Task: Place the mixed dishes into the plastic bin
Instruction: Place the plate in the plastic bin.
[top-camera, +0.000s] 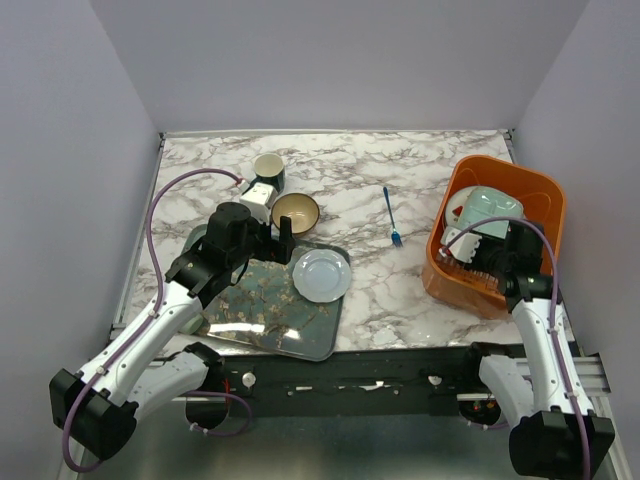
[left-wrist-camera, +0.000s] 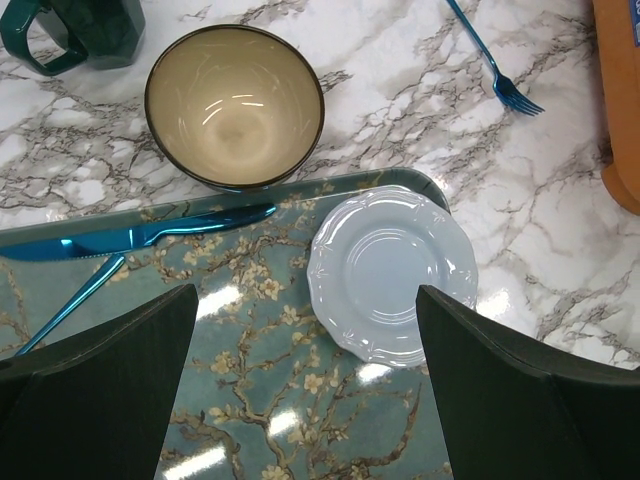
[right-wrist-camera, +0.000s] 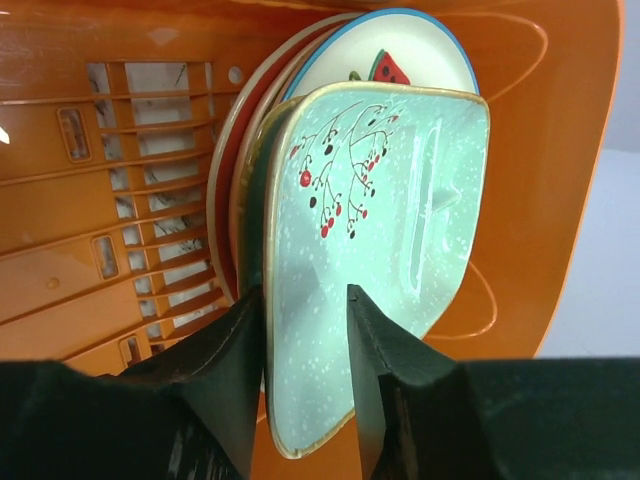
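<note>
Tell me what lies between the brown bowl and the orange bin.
Only a blue fork on bare marble lies between bowl and bin, seen in the top view.

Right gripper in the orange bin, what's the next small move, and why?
Probably open the right gripper a bit wider, then back straight out. Its fingers flank the near edge of the mint dish, which stands inside the orange bin, leaning on the plates, so it looks placed.

Mint dish (right-wrist-camera: 400, 230), plates (right-wrist-camera: 410, 55) crowd one side of bin (right-wrist-camera: 565, 150); slotted floor (right-wrist-camera: 130, 240) beside free.
</note>
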